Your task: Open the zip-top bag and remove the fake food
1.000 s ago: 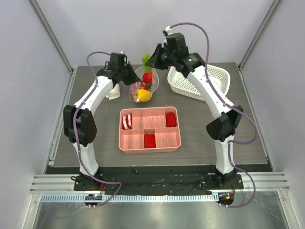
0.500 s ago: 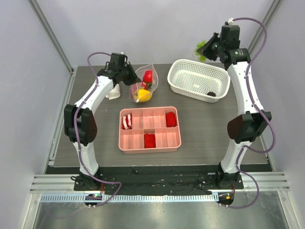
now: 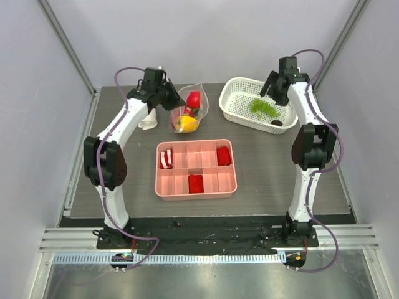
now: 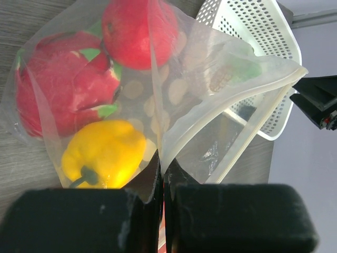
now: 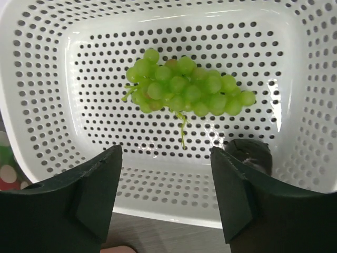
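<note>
The clear zip-top bag lies at the back middle of the table, its mouth held apart. My left gripper is shut on one edge of the bag. Inside the bag are fake food pieces: a yellow pepper and red pieces. My right gripper hangs open and empty over the white basket. A green grape bunch and a dark piece lie in the basket.
A pink divided tray sits in the table's middle with red blocks and a striped piece. A white rolled cloth lies left of the bag, under my left arm.
My right arm swung from the bag over to the basket with the green grapes, then opened; the grapes now lie in the basket. The left gripper still holds the bag.
</note>
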